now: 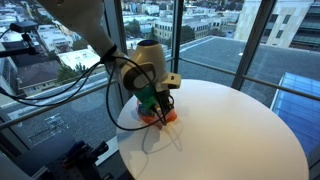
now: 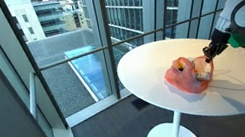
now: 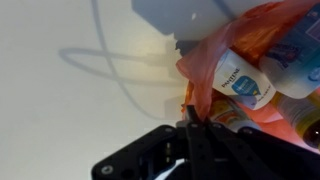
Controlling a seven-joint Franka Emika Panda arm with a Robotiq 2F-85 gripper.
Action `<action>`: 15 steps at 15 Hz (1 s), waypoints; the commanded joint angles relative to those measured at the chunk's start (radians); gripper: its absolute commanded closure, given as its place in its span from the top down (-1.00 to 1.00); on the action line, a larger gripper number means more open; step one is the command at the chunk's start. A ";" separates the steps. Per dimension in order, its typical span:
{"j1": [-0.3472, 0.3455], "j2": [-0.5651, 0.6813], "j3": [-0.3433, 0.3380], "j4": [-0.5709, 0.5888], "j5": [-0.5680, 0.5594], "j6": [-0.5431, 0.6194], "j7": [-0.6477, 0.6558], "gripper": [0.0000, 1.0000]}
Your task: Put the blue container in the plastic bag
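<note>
An orange plastic bag lies on the round white table; it also shows in an exterior view under the arm. In the wrist view the bag fills the right side. Inside its opening lies a container with a white label and a blue logo, pale blue at its right end. My gripper has its fingers closed together on the bag's orange edge. In the exterior views the gripper is low, at the bag.
A thin shadow of a black cable loops over the table beside the bag, also in an exterior view. A pale grey shadow lies at the top of the wrist view. The table stands by glass windows and a railing.
</note>
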 commanded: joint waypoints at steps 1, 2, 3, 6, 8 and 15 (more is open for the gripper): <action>-0.011 -0.070 0.000 -0.018 0.000 -0.014 -0.011 -0.96; -0.011 -0.085 -0.001 -0.019 -0.002 -0.020 -0.010 -0.95; -0.010 -0.097 -0.003 -0.020 -0.006 -0.021 -0.007 -0.96; -0.008 -0.137 -0.006 -0.020 -0.019 -0.031 0.004 -0.95; -0.010 -0.150 -0.005 -0.018 -0.021 -0.034 0.006 -0.95; -0.026 -0.080 -0.012 0.004 -0.011 -0.057 0.007 -0.95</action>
